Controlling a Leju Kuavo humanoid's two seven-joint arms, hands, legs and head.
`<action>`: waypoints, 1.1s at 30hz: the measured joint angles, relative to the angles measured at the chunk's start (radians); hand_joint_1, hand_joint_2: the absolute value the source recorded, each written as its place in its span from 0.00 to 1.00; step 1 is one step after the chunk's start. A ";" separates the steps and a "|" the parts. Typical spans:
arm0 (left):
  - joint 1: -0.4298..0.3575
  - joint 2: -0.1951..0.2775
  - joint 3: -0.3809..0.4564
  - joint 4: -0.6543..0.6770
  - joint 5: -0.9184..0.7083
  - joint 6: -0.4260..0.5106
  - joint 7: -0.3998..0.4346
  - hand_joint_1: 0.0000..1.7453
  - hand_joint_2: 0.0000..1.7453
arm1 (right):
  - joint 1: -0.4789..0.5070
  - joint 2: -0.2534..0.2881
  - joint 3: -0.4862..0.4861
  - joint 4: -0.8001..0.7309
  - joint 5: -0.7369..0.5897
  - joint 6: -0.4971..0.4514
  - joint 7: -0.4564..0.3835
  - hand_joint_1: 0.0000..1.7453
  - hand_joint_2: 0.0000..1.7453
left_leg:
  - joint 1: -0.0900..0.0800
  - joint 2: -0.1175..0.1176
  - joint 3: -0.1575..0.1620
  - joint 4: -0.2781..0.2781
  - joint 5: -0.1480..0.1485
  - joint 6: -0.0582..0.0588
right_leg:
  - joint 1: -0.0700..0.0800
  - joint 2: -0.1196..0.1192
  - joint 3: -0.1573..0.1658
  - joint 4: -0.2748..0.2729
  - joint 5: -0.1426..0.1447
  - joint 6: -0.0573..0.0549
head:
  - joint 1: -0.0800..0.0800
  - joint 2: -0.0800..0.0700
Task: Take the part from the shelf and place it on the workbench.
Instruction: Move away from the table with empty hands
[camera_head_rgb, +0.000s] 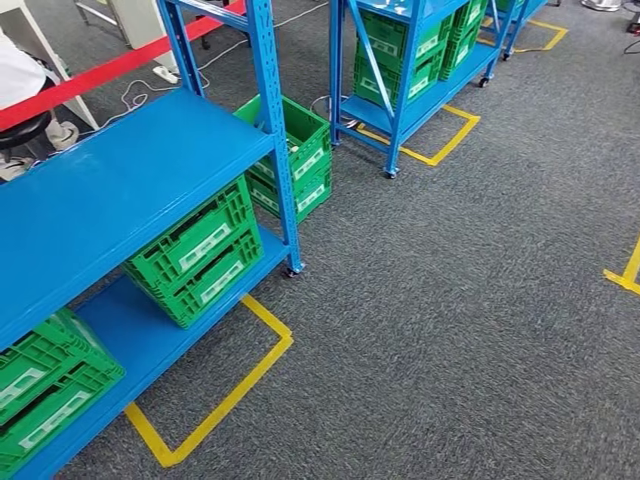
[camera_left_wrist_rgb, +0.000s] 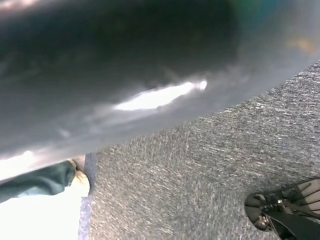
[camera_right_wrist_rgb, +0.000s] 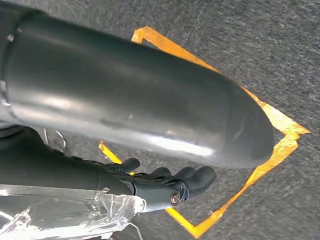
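In the right wrist view my right hand hangs over the grey carpet with its dark fingers stretched almost straight. A part wrapped in crinkled clear plastic lies against the underside of the hand, but the hand does not hold it. The part inside the wrap is too hidden to describe. The blue shelf stands at the left of the head view, its upper board bare.
Green crates sit on the shelf's lower board, with more behind its post. A second blue rack stands further back. Yellow floor tape marks the carpet. A person's shoe is near.
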 joint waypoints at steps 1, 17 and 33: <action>0.001 0.001 0.000 0.000 -0.003 0.000 0.000 0.00 0.00 | -0.001 0.000 0.000 0.000 0.003 0.000 0.000 0.00 0.00 | 0.000 -0.005 -0.003 0.001 0.002 -0.006 | 0.002 0.001 0.003 -0.005 -0.003 -0.006 | 0.000 0.000; -0.002 0.001 -0.002 0.000 -0.021 0.000 0.001 0.00 0.00 | -0.007 0.001 0.000 0.000 0.018 0.000 -0.001 0.00 0.00 | -0.011 0.084 -0.011 0.000 -0.002 0.002 | 0.020 -0.095 0.007 -0.010 -0.003 -0.023 | -0.010 0.000; 0.002 0.003 -0.013 0.000 -0.037 -0.005 0.001 0.00 0.00 | -0.011 0.004 -0.002 0.001 0.022 0.002 -0.001 0.00 0.00 | 0.001 -0.010 -0.003 -0.003 0.002 -0.010 | 0.006 -0.013 0.004 -0.004 -0.002 -0.020 | -0.002 0.000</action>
